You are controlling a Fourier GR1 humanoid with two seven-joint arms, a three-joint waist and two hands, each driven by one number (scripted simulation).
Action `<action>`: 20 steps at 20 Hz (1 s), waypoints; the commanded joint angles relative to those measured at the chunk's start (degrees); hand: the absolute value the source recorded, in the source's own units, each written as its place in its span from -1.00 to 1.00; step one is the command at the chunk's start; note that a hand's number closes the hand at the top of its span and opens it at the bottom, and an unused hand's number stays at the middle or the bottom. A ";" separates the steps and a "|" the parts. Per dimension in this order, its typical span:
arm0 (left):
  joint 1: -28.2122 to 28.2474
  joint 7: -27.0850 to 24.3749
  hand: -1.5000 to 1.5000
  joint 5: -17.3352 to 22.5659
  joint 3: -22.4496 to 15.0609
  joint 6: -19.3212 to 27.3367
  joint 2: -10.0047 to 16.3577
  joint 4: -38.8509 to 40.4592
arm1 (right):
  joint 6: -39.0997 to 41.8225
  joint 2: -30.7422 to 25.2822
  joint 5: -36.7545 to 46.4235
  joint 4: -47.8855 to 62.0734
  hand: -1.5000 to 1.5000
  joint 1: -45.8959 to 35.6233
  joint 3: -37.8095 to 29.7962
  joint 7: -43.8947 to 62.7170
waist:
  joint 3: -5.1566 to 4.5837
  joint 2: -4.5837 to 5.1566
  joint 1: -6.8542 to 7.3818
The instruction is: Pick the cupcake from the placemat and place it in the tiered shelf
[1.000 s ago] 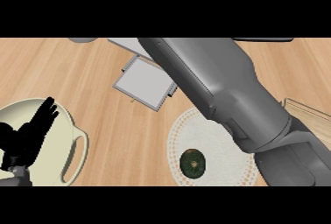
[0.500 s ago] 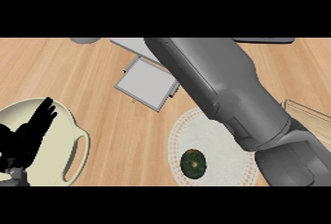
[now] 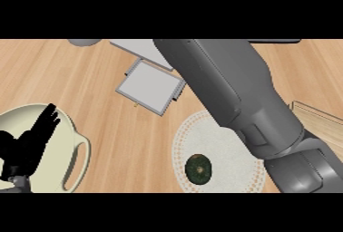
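Cupcake (image 3: 198, 168) on placemat (image 3: 227, 174); left hand (image 3: 28, 147) fingers straight.

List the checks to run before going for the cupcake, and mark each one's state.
1. Cupcake sits on the placemat: ok.
2. Nothing covers the cupcake: ok.
3. Tiered shelf fully visible: not ok, the right forearm hides part of it.
4. Right hand's position and fingers: cannot tell, it is out of view.
5. Left hand open, over the cream dish, away from the cupcake: ok.
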 commanded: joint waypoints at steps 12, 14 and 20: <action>2.45 1.02 0.00 0.79 3.30 1.12 0.88 0.66 | 4.31 -2.94 7.85 -29.35 -1.00 2.57 -5.08 17.22 | 0.17 -2.28 -5.80; 3.70 0.41 0.00 1.14 3.50 1.39 0.16 -0.23 | 7.84 -3.71 9.17 -33.02 -1.00 3.75 -5.55 18.71 | 0.19 -2.65 -6.22; 6.35 -0.92 0.00 0.50 4.76 1.90 0.81 0.78 | 17.30 -4.18 5.30 -43.43 -1.00 8.75 -7.42 17.02 | 0.41 -4.17 -9.29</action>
